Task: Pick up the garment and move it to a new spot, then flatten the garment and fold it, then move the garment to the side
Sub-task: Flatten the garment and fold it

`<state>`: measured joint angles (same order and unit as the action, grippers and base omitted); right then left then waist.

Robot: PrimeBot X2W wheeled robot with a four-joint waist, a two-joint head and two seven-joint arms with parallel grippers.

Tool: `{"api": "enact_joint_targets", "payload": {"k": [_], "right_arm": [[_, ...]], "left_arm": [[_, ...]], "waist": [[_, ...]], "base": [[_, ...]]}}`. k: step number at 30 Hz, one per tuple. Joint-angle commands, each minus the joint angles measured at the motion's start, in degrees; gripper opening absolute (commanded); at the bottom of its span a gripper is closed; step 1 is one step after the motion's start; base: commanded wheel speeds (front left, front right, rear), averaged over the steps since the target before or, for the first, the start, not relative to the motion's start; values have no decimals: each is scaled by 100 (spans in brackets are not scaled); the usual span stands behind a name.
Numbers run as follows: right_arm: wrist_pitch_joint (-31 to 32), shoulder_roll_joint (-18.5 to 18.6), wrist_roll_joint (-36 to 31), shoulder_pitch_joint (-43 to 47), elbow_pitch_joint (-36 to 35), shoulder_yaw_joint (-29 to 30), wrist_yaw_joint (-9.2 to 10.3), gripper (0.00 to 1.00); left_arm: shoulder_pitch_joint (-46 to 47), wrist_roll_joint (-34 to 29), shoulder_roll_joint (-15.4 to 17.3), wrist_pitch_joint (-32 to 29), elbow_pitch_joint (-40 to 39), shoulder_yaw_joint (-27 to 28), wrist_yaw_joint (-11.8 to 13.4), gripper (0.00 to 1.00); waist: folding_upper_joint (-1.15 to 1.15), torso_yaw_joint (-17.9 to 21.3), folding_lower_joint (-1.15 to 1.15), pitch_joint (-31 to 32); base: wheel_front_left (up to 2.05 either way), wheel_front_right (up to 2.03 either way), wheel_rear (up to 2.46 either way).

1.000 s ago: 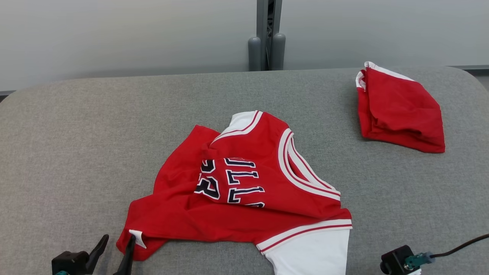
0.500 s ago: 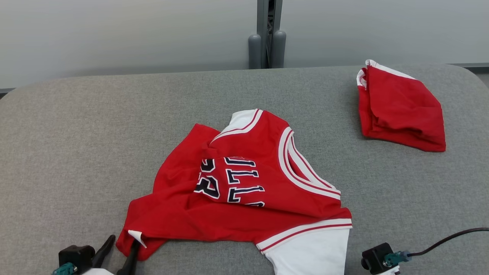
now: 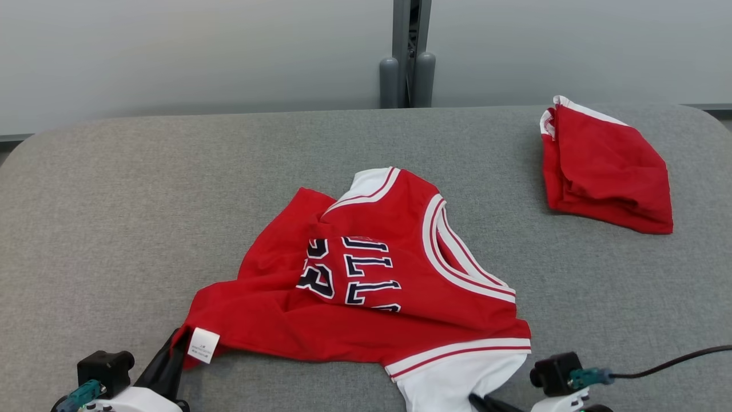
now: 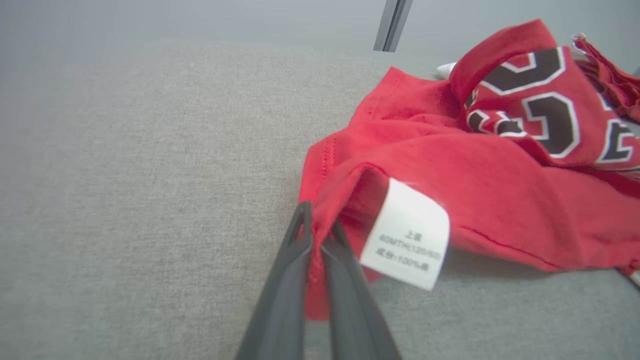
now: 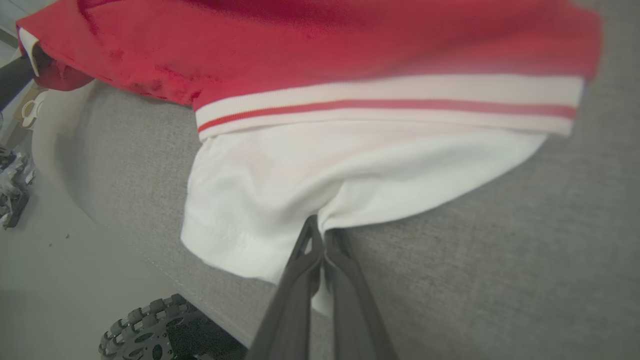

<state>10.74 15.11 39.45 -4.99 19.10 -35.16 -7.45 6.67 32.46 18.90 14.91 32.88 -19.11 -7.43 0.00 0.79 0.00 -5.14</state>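
Note:
The garment (image 3: 366,297) is a red jersey with dark white-edged lettering, white-and-red trim and a white sleeve, lying rumpled near the table's front. My left gripper (image 3: 174,350) is shut on its lower left red corner (image 4: 320,235), beside a white care label (image 4: 407,235). My right gripper (image 5: 321,235) is shut on the edge of the white sleeve (image 5: 320,170) at the front right; its dark fingers (image 3: 486,403) show at the bottom of the head view.
A second red garment (image 3: 606,169) lies folded at the table's far right. The grey fabric-covered table (image 3: 114,200) has a rounded front edge, below which a wheel (image 5: 145,335) and the floor show. A grey post (image 3: 407,68) stands behind the table.
Both grippers have closed from open, the left on the red corner and the right on the white sleeve. The red corner with its label has lifted slightly. The head camera has shifted a little.

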Motion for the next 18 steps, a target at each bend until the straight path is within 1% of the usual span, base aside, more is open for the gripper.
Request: {"api": "enact_joint_targets", "payload": {"k": [1, 6, 11, 15, 18], "right_arm": [[-94, 71, 190, -88, -108, -10, -6, 0], [-318, 382, 728, -236, -625, -86, -6, 0], [-440, 638, 1240, -451, -1168, -110, -6, 0], [-503, 792, 1450, -786, -1394, -88, -6, 0], [-600, 782, 1502, -1143, -1357, -32, -6, 0]], "left_arm": [[-65, -92, 45, 29, -107, 81, -9, 0], [-182, -448, 135, 30, -641, 310, 40, 0], [-138, -786, 343, 30, -1104, 312, 78, 0], [92, -1001, 609, -84, -1439, 223, 70, 0], [375, -1129, 855, -279, -1686, 119, 39, 0]], "waist": [[0, -21, 0, 29], [0, -39, 0, 122], [0, -33, 0, 188], [0, -22, 0, 178], [0, -24, 0, 122]], "base": [[0, 0, 0], [0, 0, 0], [0, 0, 0], [0, 0, 0], [0, 0, 0]]}}
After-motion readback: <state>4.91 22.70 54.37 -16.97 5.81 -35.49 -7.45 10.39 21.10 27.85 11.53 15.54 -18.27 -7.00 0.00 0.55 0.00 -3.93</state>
